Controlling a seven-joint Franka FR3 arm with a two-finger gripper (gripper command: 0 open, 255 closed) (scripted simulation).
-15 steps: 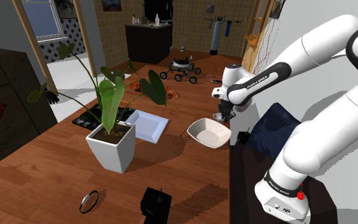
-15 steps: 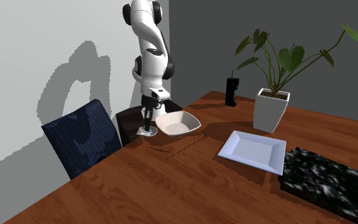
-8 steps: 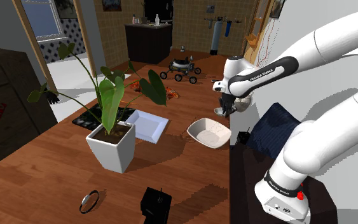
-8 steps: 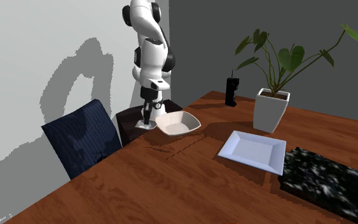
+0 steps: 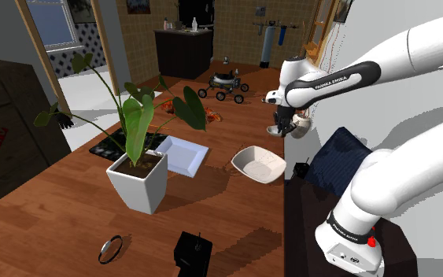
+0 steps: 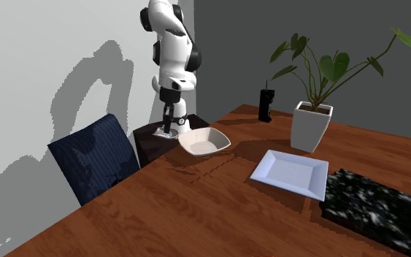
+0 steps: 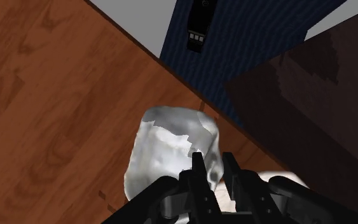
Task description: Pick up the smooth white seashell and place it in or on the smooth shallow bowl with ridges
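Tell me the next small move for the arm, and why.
Probably carry the seashell sideways until it hangs over the bowl, before lowering. The fingers clasp the pale seashell's edge, it is lifted off the table, and the bowl sits lower, toward the shoulder view's left of the gripper.

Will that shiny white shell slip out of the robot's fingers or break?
The glossy white seashell looks smooth, and the black gripper pinches it near one edge, so it might slip. It looks stiff, probably holding shape. Dropped on the wooden table, it could chip.
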